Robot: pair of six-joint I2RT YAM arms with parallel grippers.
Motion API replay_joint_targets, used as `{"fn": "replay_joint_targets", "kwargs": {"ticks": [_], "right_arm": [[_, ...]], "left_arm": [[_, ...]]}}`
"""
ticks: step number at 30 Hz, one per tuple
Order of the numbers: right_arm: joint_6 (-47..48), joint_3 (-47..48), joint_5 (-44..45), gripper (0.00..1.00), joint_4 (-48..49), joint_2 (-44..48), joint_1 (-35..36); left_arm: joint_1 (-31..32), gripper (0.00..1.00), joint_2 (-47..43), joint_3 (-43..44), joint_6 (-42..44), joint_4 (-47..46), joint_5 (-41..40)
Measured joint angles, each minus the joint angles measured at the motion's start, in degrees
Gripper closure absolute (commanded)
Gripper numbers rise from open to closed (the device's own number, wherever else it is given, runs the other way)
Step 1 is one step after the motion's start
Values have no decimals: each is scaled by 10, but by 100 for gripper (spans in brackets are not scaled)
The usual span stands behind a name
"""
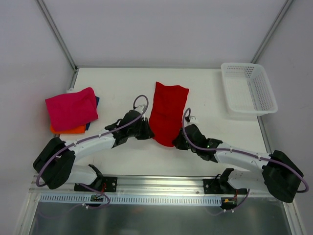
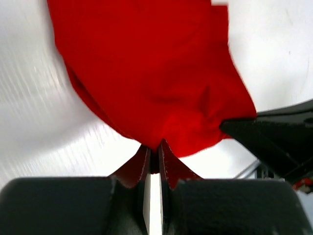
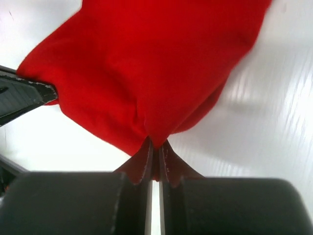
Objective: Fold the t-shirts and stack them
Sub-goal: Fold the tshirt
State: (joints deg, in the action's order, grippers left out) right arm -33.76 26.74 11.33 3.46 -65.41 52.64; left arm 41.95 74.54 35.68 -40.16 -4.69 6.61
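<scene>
The red t-shirt [image 1: 167, 112] lies as a long narrow strip in the middle of the table, running from far to near. My left gripper [image 1: 148, 133] is shut on its near left corner, and the cloth [image 2: 146, 73] bunches at the jaws [image 2: 155, 149]. My right gripper [image 1: 177, 142] is shut on its near right corner, the cloth [image 3: 142, 68] pinched at the jaws [image 3: 156, 147]. A stack of folded shirts sits at the left: magenta-pink [image 1: 71, 108] on top, orange [image 1: 68, 129] and blue [image 1: 96, 104] edges showing beneath.
A white plastic mesh basket [image 1: 248, 88] stands at the far right of the table. Metal frame posts rise at the back corners. The table's near edge has a metal rail [image 1: 156, 182] with the arm bases.
</scene>
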Motion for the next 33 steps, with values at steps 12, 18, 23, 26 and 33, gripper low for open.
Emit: {"fn": "replay_joint_targets", "kwargs": {"ticks": [12,18,23,26,33], "right_arm": [[105,160,-5,99,-42,-92,-121],[147,239,-39,99,-62,-137,-188],[176,318,-72,100,-75,-205,-233],[190,362,-90,99,-81,-245,-252],[213,465,-141,99,-95,-337,-296]], "left_arm": [[-35,100,101,177,57,53,-43],[-64,100,178,272,82,71,-39],[-90,100,260,366,98,82,-25],[-101,100,295,408,101,87,-21],[-129,100,363,502,109,108,-3]]}}
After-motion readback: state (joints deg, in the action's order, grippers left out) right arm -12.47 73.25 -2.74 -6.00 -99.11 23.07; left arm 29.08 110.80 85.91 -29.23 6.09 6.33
